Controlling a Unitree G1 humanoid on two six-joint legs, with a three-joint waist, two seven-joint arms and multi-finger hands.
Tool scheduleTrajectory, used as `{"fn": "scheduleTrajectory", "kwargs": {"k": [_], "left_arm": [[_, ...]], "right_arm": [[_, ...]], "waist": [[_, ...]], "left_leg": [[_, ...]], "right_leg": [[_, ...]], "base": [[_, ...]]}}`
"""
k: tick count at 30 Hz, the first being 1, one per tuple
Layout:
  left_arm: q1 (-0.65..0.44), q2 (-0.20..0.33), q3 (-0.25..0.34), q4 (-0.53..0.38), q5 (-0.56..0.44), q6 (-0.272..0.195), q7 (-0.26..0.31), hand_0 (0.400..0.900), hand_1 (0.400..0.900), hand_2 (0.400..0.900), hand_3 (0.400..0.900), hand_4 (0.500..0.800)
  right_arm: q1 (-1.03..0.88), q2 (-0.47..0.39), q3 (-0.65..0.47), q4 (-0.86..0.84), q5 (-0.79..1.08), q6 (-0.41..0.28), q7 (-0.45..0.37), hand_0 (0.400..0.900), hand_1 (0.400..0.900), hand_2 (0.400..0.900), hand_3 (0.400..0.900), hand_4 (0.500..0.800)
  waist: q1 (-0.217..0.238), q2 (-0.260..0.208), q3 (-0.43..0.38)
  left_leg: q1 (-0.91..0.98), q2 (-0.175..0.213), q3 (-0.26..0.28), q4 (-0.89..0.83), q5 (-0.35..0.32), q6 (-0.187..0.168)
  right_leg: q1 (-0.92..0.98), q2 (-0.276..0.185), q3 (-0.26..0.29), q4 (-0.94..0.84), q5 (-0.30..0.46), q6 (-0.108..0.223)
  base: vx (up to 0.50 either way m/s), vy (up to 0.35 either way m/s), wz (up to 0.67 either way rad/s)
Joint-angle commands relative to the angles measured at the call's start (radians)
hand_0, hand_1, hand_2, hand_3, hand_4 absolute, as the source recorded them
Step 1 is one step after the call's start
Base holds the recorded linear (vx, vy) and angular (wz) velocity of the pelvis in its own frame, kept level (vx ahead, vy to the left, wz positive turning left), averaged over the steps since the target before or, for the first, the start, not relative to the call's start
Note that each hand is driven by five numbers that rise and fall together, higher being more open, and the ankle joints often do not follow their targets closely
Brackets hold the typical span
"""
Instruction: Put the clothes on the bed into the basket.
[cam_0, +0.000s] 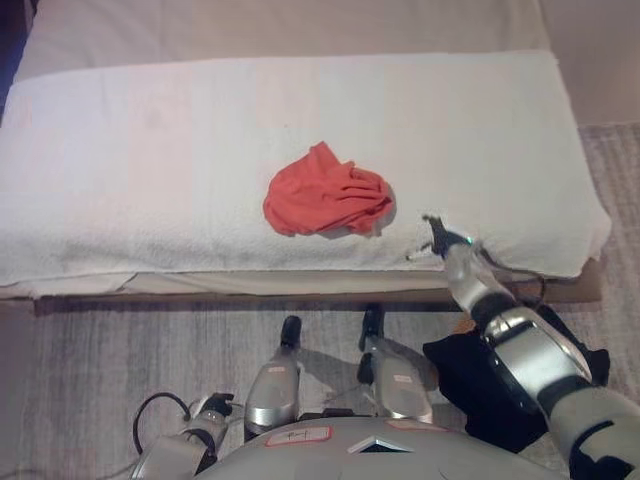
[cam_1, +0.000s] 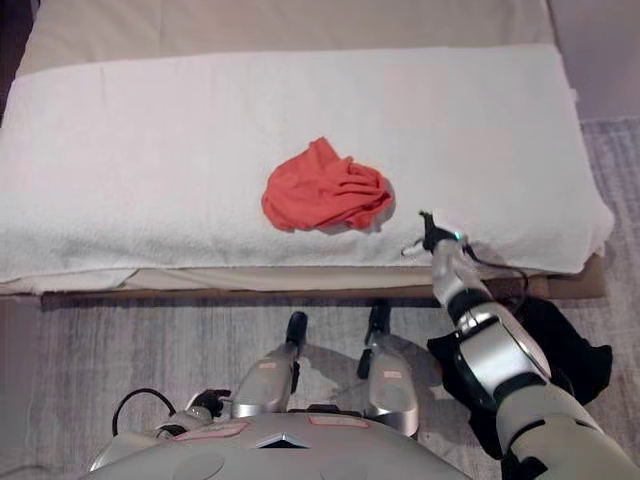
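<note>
Red garment crumpled on bed; right hand fingers spread, empty, beside it.

The right arm is extended forward from the lower right, silver-grey along the forearm and darker at the wrist. The right hand is held out at the end of it, low and to the right of centre, with its fingers straight rather than curled; one white fingertip is pointed towards the left. Nothing is held in it. The left arm is kept low at the bottom left corner, bent close in. The left hand is seen there only in part, and the set of its fingers cannot be made out.
</note>
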Motion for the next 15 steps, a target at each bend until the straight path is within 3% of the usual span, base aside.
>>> {"fn": "scheduleTrajectory", "kwargs": {"k": [1,15], "left_arm": [[-0.054,0.080,-0.042,0.050,-0.040,0.018,0.041,0.900,0.900,0.900,0.900,0.800],[-0.081,0.128,-0.097,0.007,-0.085,0.005,0.044,0.900,0.900,0.900,0.900,0.800]], "right_arm": [[-0.242,0.007,0.036,0.053,0.012,-0.014,-0.021,0.900,0.900,0.900,0.900,0.800],[-0.479,0.035,0.079,0.144,0.048,-0.015,-0.030,0.900,0.900,0.900,0.900,0.800]], "waist": [[0.046,-0.008,0.081],[0.135,0.038,0.204]], "left_leg": [[0.051,-0.042,-0.015,-0.062,0.055,0.005],[-0.064,-0.060,-0.098,-0.056,0.104,-0.004]], "right_leg": [[-0.048,-0.073,0.040,0.143,0.020,0.029],[-0.130,-0.103,-0.012,0.204,-0.006,0.028]], "base": [[-0.04,-0.007,0.31],[-0.04,0.015,0.21]]}}
